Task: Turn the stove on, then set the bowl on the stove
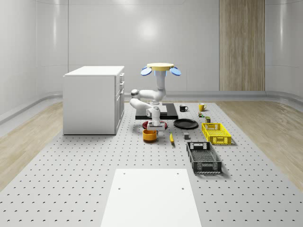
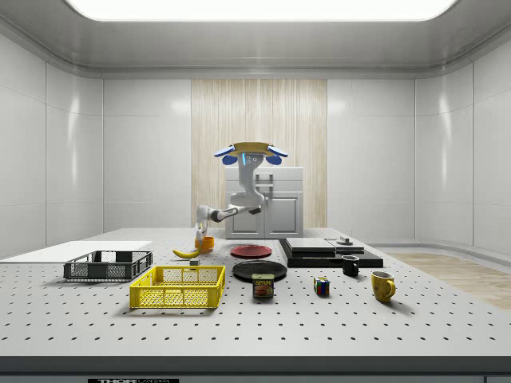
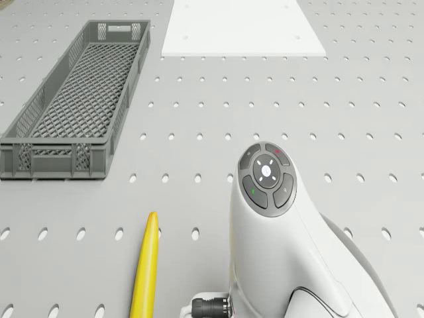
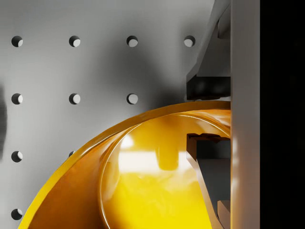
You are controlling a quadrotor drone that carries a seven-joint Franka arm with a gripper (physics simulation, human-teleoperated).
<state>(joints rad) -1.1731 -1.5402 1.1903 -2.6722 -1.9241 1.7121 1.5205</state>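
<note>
Whole-scene: our gripper is in front of the stove [image 1: 165,109], end effector [image 1: 152,126] down on the orange bowl [image 1: 149,135], bowl on tabletop [image 1: 94,161] beside stove. Wrist: fingers [image 4: 205,88] straddle the bowl rim, gripping it. Placing bowl remains; stove state unclear.

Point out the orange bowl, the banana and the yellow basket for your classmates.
Orange bowl [image 1: 149,135]: whole-scene view, on its outer wall.
Banana [image 3: 144,271]: drone view, mid-length on its peel.
Yellow basket [image 2: 176,297]: side view, on its front mesh wall.
</note>
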